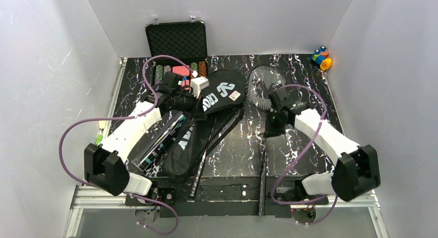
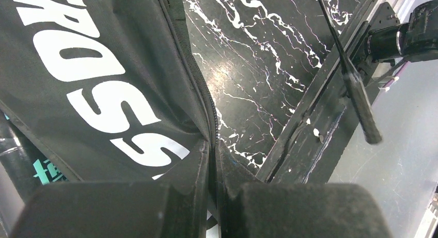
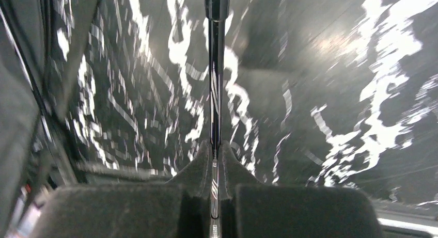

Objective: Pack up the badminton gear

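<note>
Racket (image 1: 262,160) and bag (image 1: 222,93) each have an arm on them. The right end effector (image 1: 274,113) is pressed together on the racket's thin shaft (image 3: 214,93), which runs straight out between its fingers (image 3: 193,171) in the wrist view. The racket head lies just beyond this end effector on the far side. The shaft and handle trail back from it toward the arm bases, so the long axis runs near to far across the desk (image 1: 310,145).

The left end effector (image 1: 193,101) is also closed, pinching the bag's zip edge (image 2: 212,150), with the white lettering spread off to one side of its fingers (image 2: 191,196). The bag lies well to the left of the right end effector, on a slant: wide end far and toward the right arm, narrow end near and away from it. The tube (image 1: 164,137) lies along the bag's far side from the right end effector. A second racket (image 1: 203,158) lies by the bag's near end; I cannot tell whether it is partly inside.

The right arm is nearer the racket, the left nearer the bag. Judging by this, the coming move carries the racket leftward and turns its axis to match the bag's slant. How wide the held edge gapes is not visible.
</note>
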